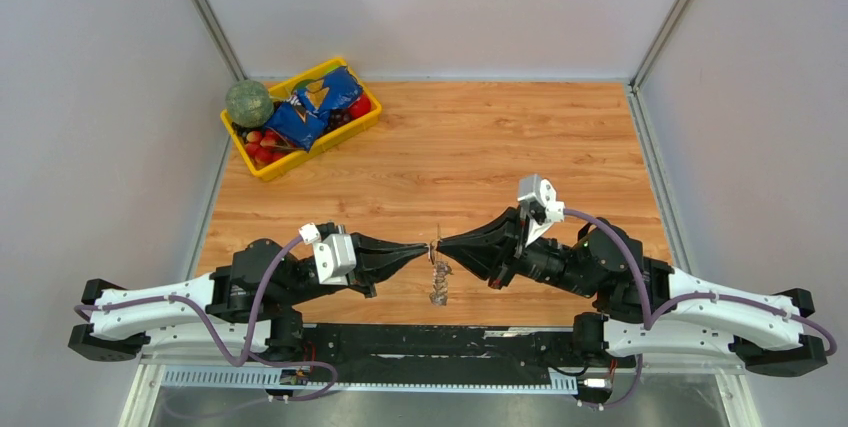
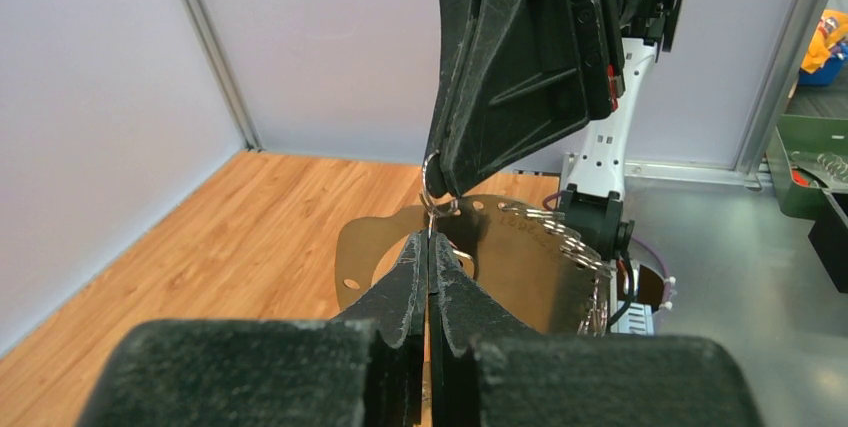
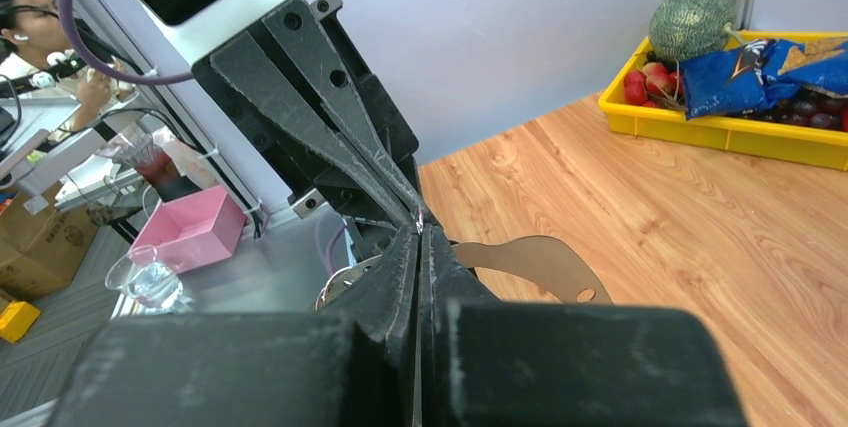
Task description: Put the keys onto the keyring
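Observation:
My two grippers meet tip to tip above the near middle of the wooden table (image 1: 520, 137). The left gripper (image 2: 430, 239) is shut on a thin silvery sliver that joins a small silver ring (image 2: 431, 185). The right gripper (image 3: 420, 230) is shut, its tips against that same ring. Below the tips hangs the keyring (image 2: 500, 267), a thin tan oval loop with punched holes. Small silvery keys (image 2: 575, 242) are strung along its right edge. From above, the keyring (image 1: 438, 282) shows as a short grey chain hanging between the left gripper (image 1: 428, 247) and the right gripper (image 1: 442, 244).
A yellow bin (image 1: 262, 165) at the far left corner holds a green melon (image 1: 248, 103), blue snack bags (image 1: 315, 107) and red fruit. White walls close the table on three sides. A pink box (image 3: 195, 227) and a plastic cup (image 3: 148, 282) stand beyond the near edge.

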Motion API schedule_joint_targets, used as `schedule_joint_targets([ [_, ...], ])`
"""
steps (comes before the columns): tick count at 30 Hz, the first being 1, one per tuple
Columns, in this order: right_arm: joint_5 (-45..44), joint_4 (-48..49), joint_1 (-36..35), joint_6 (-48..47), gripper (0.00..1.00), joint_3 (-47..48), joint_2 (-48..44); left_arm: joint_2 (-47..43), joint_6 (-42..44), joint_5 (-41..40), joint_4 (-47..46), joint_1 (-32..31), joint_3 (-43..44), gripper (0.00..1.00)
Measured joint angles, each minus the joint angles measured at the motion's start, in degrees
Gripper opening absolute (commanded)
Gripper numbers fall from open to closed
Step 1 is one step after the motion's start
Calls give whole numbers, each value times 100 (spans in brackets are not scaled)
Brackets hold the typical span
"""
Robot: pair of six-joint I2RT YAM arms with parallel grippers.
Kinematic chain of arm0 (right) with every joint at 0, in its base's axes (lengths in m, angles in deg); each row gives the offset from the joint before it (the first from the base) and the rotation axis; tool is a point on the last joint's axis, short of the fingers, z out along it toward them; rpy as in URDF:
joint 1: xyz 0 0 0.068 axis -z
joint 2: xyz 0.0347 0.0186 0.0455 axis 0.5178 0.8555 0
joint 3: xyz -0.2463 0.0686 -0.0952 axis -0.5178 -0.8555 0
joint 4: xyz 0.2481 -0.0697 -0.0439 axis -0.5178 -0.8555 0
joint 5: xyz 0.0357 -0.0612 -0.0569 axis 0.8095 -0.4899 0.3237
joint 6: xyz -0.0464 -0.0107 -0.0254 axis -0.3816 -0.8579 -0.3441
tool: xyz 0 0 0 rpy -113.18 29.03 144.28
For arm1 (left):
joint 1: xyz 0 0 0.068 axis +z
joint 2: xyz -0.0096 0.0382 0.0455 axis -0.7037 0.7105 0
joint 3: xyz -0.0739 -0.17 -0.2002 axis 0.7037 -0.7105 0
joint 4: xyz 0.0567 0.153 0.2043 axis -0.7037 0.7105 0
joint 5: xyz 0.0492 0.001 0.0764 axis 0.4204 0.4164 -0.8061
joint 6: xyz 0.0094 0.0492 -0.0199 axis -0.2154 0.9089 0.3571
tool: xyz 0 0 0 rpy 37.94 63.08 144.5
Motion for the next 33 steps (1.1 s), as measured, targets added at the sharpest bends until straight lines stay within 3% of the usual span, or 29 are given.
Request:
schedule_joint_targets([
  [21,-177,330,0,107,0,-216,-127,4,0,4,-46,0,-20,0],
  [33,-291,1773,0,170,0,-1029,-195,11,4,-55,-50,0,-79,4],
])
